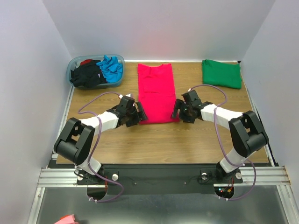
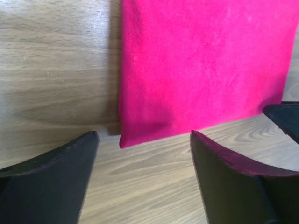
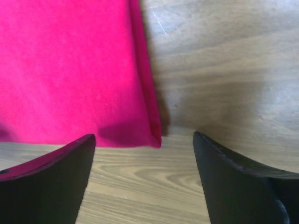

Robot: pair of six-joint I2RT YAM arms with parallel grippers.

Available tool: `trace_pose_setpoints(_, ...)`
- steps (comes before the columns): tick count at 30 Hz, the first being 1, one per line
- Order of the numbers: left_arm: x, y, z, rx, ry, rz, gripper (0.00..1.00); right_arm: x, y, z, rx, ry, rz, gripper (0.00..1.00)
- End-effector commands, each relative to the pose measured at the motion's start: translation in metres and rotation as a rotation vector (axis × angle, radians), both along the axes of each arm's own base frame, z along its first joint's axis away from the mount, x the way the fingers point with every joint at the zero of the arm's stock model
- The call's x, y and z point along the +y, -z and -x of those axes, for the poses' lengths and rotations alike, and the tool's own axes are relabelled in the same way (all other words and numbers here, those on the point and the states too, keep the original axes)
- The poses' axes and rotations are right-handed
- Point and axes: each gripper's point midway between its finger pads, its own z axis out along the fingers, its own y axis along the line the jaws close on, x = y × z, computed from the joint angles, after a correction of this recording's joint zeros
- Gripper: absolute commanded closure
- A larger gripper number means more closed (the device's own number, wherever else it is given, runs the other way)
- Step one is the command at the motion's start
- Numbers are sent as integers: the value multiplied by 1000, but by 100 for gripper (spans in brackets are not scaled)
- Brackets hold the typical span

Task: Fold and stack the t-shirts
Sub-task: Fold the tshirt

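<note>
Plain magenta-red t-shirt [image 1: 156, 93], plain green t-shirt [image 1: 221, 73], black t-shirt [image 1: 87, 75], turquoise-blue t-shirt [image 1: 112, 67]; translucent bluish tub [image 1: 71, 65]; light brown wood-grain counter [image 1: 163, 140].

Matt soft magenta shirt [image 1: 156, 93] on smooth wood-grain table [image 1: 187, 140].

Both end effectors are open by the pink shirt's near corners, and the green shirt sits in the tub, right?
No: the top view shows the green shirt on the table at far right, outside the tub. The left end effector and right end effector are open by the pink shirt's near corners.
</note>
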Motion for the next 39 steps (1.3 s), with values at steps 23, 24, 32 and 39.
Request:
trace_pose_setpoints(23, -11, 14, 65, 21, 64, 40, 100, -10, -9, 56, -21, -12, -117, 100)
trace_pose_setpoints(24, -10, 18, 80, 43, 65, 43, 100, -17, -1, 77, 17, -14, -120, 100)
trace_pose_setpoints(32, -47, -56, 152, -60, 194, 245, 100, -22, -52, 139, -42, -91, -267, 100)
trace_pose_setpoints(39, -40, -100, 123, -195, 128, 177, 100, -19, -123, 113, -210, -110, -269, 100)
